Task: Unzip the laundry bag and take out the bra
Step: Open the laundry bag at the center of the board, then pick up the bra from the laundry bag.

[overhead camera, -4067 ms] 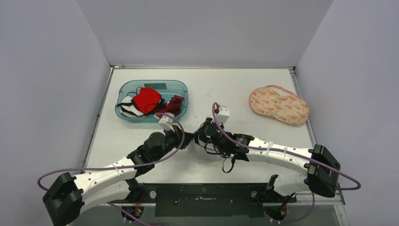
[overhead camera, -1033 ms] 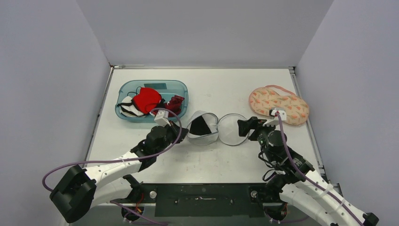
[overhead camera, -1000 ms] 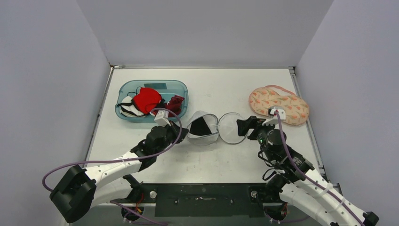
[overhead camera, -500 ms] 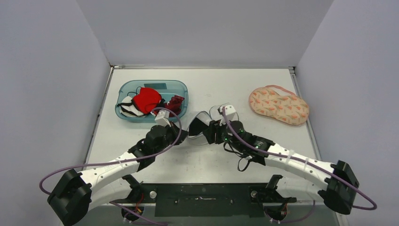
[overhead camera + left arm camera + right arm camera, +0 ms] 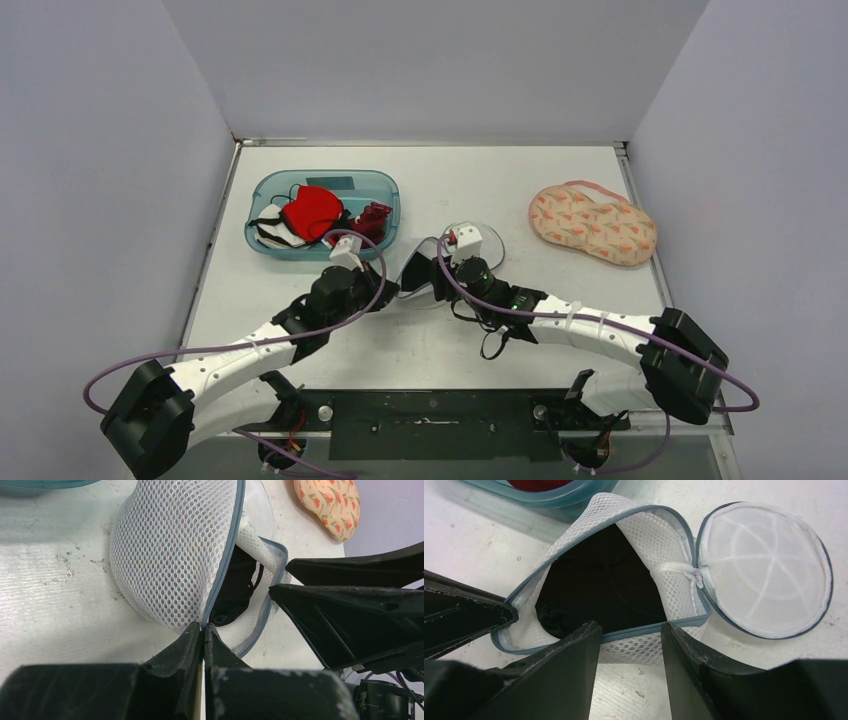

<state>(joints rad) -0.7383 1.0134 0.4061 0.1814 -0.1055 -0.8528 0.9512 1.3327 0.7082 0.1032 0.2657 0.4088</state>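
The zip is undone, so the step in hand is pulling out the bra. The mesh laundry bag gapes at frame centre, its round flap lying to the right. The black bra sits inside the mouth. The left gripper pinches the bag's zipper rim, anchoring it. The right gripper hangs at the lower edge, jaws partly parted and gripping nothing. Next it likely needs to reach in and close on the bra alone, not the mesh. No brand or writing is readable.
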